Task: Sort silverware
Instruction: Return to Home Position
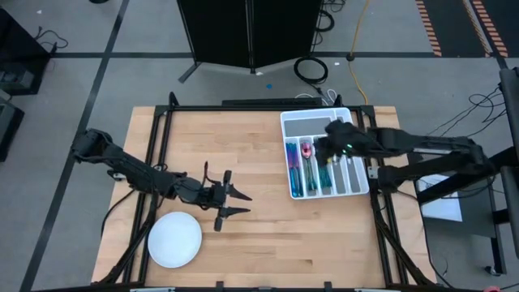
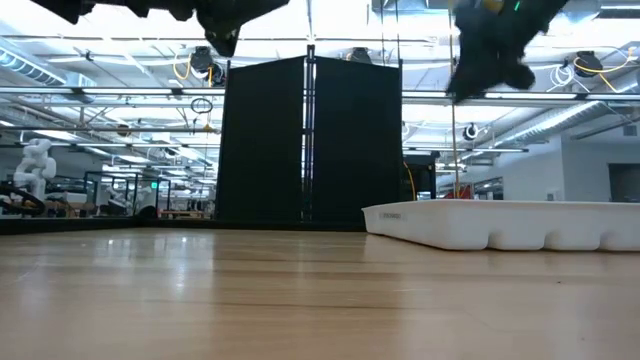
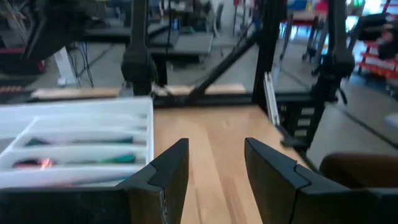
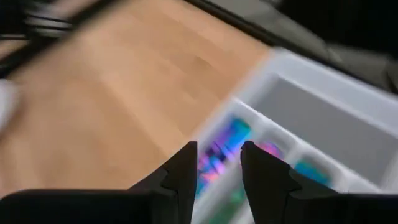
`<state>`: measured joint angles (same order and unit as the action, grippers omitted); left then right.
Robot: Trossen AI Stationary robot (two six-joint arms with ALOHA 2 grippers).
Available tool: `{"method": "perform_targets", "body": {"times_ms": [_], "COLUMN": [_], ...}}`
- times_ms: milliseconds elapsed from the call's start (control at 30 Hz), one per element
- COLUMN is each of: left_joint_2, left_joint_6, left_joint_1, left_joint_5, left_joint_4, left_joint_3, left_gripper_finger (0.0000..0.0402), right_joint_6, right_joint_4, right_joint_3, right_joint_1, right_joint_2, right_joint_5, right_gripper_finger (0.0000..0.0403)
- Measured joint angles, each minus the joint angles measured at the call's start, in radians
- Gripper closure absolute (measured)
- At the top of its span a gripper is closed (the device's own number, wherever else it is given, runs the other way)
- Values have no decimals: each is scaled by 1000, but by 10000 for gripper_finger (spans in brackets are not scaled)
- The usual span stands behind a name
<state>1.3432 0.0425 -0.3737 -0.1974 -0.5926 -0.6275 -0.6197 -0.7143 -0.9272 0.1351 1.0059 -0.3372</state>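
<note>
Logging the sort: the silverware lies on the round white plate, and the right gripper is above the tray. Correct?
No. The high view shows the silverware in the white divided tray, not on the plate; the right gripper is above the tray.

I see the slim iridescent metal silverware (image 1: 311,170) — pink, blue and teal — lying lengthwise, side by side, in the white divided tray's (image 1: 318,113) long compartments.

both arms raised; left gripper (image 1: 241,203) partly open, right gripper (image 1: 319,151) fingers slightly apart.
</note>
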Motion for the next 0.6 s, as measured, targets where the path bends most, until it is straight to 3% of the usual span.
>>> {"method": "perform_targets", "body": {"times_ms": [167, 333, 467, 600], "left_joint_2": [27, -11, -86, -175], "left_joint_6": [-30, -75, -101, -99], "left_joint_1": [4, 12, 26, 52], "left_joint_5": [5, 25, 70, 72], "left_joint_4": [-39, -56, 7, 135], "left_joint_3": [1, 2, 1, 11], "left_gripper_finger": [244, 244, 244, 244], "right_joint_6": [149, 244, 266, 271], "right_joint_4": [134, 221, 233, 295], "right_joint_3": [-2, 48, 137, 263], "right_joint_1": [-179, -377, -486, -550], "right_joint_2": [-85, -140, -186, -265], "right_joint_5": [-42, -218, -304, -301], "right_gripper_finger": [291, 291, 291, 291]}}
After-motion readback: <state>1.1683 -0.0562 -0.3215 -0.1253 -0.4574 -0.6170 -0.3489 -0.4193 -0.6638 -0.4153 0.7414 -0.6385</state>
